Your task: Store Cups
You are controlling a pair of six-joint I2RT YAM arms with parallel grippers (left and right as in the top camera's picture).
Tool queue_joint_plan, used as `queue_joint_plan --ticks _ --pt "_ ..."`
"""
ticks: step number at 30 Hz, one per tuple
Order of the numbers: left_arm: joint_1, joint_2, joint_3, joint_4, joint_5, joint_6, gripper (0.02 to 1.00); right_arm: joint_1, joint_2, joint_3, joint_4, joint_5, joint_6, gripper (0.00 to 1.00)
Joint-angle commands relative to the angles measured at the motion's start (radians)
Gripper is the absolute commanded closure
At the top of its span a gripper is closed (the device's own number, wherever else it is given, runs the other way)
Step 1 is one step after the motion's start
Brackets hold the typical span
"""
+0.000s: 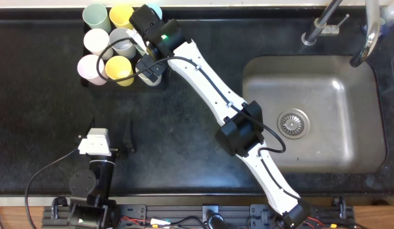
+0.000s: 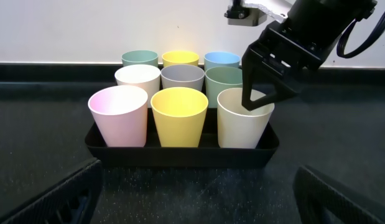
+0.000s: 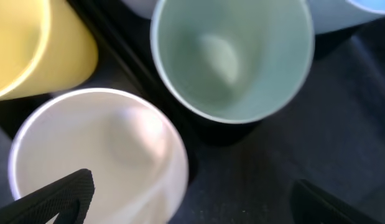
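The left gripper (image 1: pixel 111 132), fingers spread wide and empty, sits in front of a black rectangular plastic tray (image 2: pixel 180 155) holding nine pastel plastic cups (image 2: pixel 178 115). At the tray's front right corner, the right gripper (image 2: pixel 260 99) hangs wide open astride the rim of a cream plastic cup (image 2: pixel 242 127). A steel sink (image 1: pixel 337 95) lies well right of the tray.

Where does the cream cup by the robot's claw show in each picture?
Top view: cream cup, lower right among the cups, partly under the right gripper.
Left wrist view: nearest row, the end by that gripper.
Right wrist view: the pale rim closest to the camera.
Shared landmark: the yellow cup beside it.
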Motion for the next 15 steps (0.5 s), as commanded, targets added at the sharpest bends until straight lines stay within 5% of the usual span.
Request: queue_joint_plan --ticks 1,8,15 --pt "-0.004 -0.009 -0.003 0.002 0.007 0.021 0.023 -0.009 -0.016 0.051 0.0 0.116 0.067 0.003" --pt "-0.004 -0.009 -0.003 0.002 0.007 0.021 0.02 -0.095 -0.147 0.217 -0.137 0.133 0.172 0.003" --pt "-0.004 -0.009 -0.003 0.002 0.007 0.021 0.02 -0.347 -0.343 0.22 -0.329 0.144 0.192 0.003"
